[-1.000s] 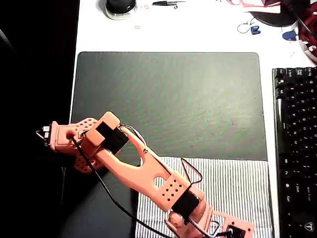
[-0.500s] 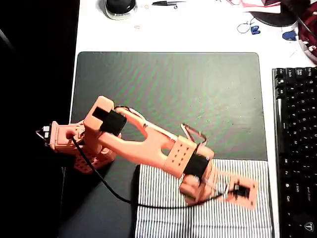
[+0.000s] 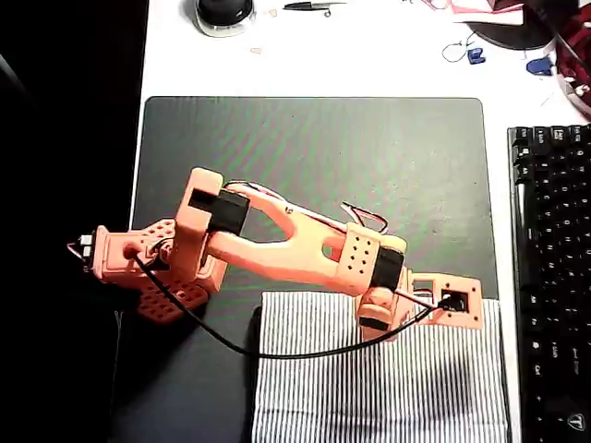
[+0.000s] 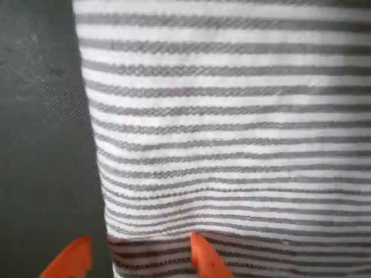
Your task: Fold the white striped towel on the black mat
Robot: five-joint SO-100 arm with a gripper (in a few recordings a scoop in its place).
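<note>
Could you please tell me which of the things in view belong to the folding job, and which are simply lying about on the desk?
Job:
white striped towel
black mat
gripper, jaws open over the towel's edge

Lying about:
keyboard
mouse
small blue items

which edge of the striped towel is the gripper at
The white striped towel's top edge in the overhead view, bordering bare black mat. The gripper straddles it.

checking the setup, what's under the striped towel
The black mat lies under the striped towel; bare mat shows above and left of it. Anything else beneath is covered. The gripper sits at its edge.
</note>
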